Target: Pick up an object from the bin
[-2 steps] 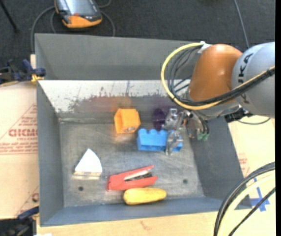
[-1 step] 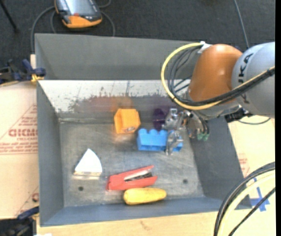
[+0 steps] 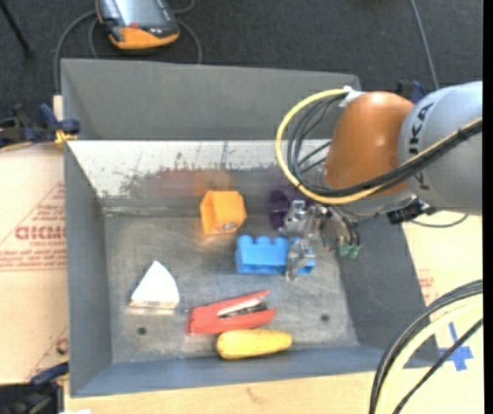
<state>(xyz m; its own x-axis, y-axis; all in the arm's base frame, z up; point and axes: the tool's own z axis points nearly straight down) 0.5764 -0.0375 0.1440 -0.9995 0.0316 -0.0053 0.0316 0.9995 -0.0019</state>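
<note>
Gripper (image 3: 302,247) low at right end of blue brick (image 3: 259,255), middle of bin (image 3: 83,266), likely lined up for grasp. Open or closed: cannot tell. Purple piece (image 3: 278,203) just behind, orange block (image 3: 221,211) near.

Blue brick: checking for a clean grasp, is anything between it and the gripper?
Nothing visible does. The gripper is at the right end of the blue brick; a purple thing lies beyond it, not between them.

The grey bin's floor (image 3: 134,241) carries an orange block (image 3: 221,211) near the back wall and a blue brick (image 3: 259,254) just beside it. A purple piece (image 3: 278,203) lies behind the brick and a white wedge (image 3: 154,285) to the left. At the front, a red stapler (image 3: 227,314) lies just beside a yellow corn cob.
</note>
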